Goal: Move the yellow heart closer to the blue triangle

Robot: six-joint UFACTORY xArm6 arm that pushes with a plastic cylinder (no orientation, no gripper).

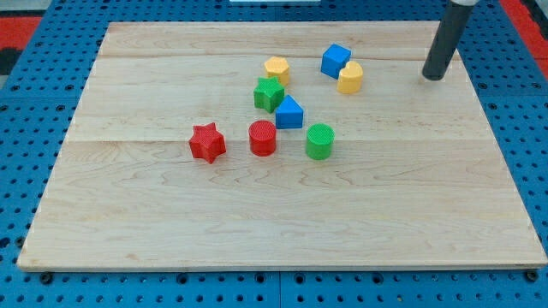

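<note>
Camera view: dark rod tip (433, 77) upper right, touching nothing. Yellow plastic heart (350, 78) beside blue cube (336, 60), apart from blue triangle (289, 113). Push not started.

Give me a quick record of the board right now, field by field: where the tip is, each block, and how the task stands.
tip: my tip at the view's upper right, touching no block
yellow heart: beside the blue cube, left of the tip
blue triangle: mid-board, against the green star
other yellow block: above the green star
red star: leftmost
red cylinder: between the red star and the green cylinder
task status: heart and triangle apart, push not yet begun
</note>
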